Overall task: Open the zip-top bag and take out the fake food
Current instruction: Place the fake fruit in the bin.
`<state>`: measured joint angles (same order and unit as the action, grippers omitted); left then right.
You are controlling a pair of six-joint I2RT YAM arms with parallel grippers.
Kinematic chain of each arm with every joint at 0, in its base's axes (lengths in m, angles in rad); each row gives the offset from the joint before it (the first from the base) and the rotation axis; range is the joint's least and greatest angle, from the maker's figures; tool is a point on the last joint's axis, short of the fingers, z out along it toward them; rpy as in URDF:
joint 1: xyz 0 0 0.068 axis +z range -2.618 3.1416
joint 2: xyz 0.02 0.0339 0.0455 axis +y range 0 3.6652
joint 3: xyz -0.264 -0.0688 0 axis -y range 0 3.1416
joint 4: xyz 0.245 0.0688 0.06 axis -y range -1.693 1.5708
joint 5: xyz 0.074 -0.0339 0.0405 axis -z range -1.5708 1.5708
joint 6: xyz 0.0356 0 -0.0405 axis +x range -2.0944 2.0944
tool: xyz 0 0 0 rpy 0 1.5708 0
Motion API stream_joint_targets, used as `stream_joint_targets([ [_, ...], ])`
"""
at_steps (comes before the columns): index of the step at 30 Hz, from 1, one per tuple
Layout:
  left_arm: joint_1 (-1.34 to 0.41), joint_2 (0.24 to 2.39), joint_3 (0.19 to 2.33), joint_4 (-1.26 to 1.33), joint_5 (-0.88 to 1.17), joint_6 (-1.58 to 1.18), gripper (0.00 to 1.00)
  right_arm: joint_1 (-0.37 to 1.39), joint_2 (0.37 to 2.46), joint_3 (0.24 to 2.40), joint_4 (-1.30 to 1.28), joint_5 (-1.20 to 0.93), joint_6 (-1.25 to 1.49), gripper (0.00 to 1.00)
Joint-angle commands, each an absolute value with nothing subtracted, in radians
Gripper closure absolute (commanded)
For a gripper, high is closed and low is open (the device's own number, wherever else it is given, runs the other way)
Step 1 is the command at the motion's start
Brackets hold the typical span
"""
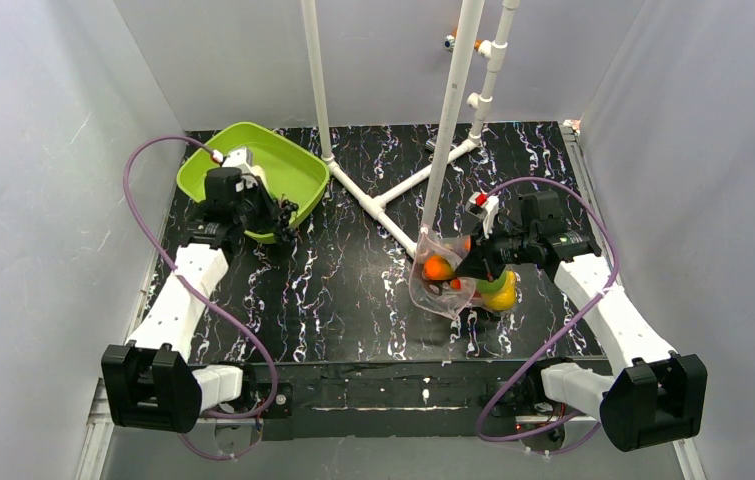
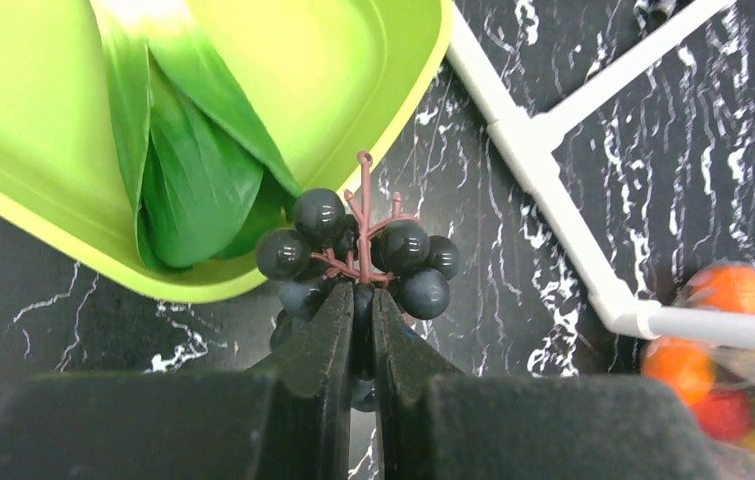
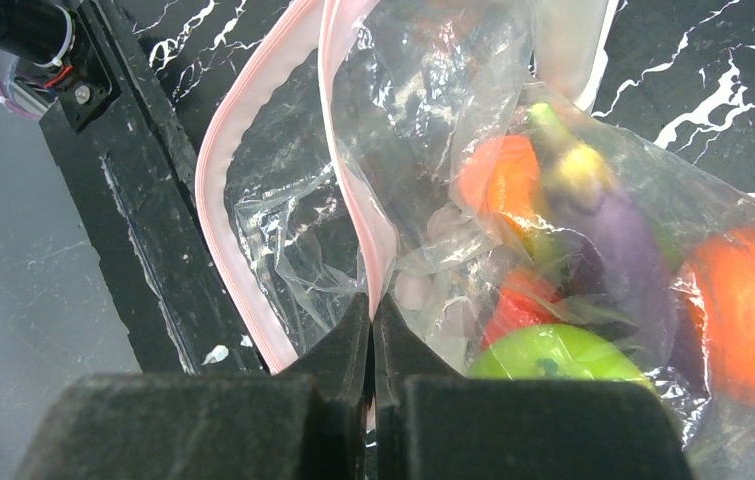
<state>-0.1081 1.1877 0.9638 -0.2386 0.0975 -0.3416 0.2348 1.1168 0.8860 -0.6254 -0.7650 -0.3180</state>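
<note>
A: On the right half of the table (image 1: 353, 300), the zip-top bag (image 1: 431, 292) sits just beside the white pipe frame (image 1: 383, 205). Right gripper (image 3: 370, 312) is clamped on one lip of the pink zip strip (image 3: 351, 190).
B: Mouth?
A: Gaping. The other lip bows away from the pinched one. In the wrist view both lips run from the fingertips up the frame. From overhead the bag's long axis is roughly left-right: clear slack end toward table centre, food bunched at the right arm's end.
B: Contents?
A: Eggplant (image 3: 623, 240), green apple (image 3: 553, 355), orange (image 3: 753, 300), red piece (image 3: 518, 305). Eggplant lies slanted, stalk end up-frame in the wrist view.
B: Left side?
A: Left gripper (image 2: 361, 300) is closed on the dark grapes (image 2: 358, 250), gripping the upper part of the cluster. Stem points away from the fingers, toward the rim of the lime tray (image 2: 13, 120). Can't tell if the grapes touch the rim. Leafy vegetable (image 2: 193, 170) lies in the tray, one end against the near rim, long axis running toward the tray's middle.
</note>
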Motion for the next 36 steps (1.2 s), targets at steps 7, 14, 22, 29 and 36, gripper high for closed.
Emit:
stream_joint_targets([
  [7, -0.047, 1.299, 1.200, -0.191, 0.091, -0.425, 1.00, 0.227, 1.102, 0.888, -0.611, -0.790, -0.327, 0.99],
  [14, 0.051, 1.546, 1.346, -0.202, 0.157, -0.525, 0.71, 0.227, 1.099, 0.891, -0.614, -0.793, -0.327, 0.99],
  [22, 0.064, 1.607, 1.363, -0.226, 0.181, -0.497, 0.23, 0.222, 1.096, 0.890, -0.614, -0.799, -0.325, 0.99],
  [29, 0.064, 1.454, 1.279, -0.191, 0.224, -0.494, 0.02, 0.218, 1.090, 0.891, -0.622, -0.809, -0.334, 0.99],
  [36, 0.099, 1.254, 0.987, -0.028, 0.426, -0.718, 0.01, 0.188, 1.036, 0.871, -0.651, -0.891, -0.396, 0.99],
])
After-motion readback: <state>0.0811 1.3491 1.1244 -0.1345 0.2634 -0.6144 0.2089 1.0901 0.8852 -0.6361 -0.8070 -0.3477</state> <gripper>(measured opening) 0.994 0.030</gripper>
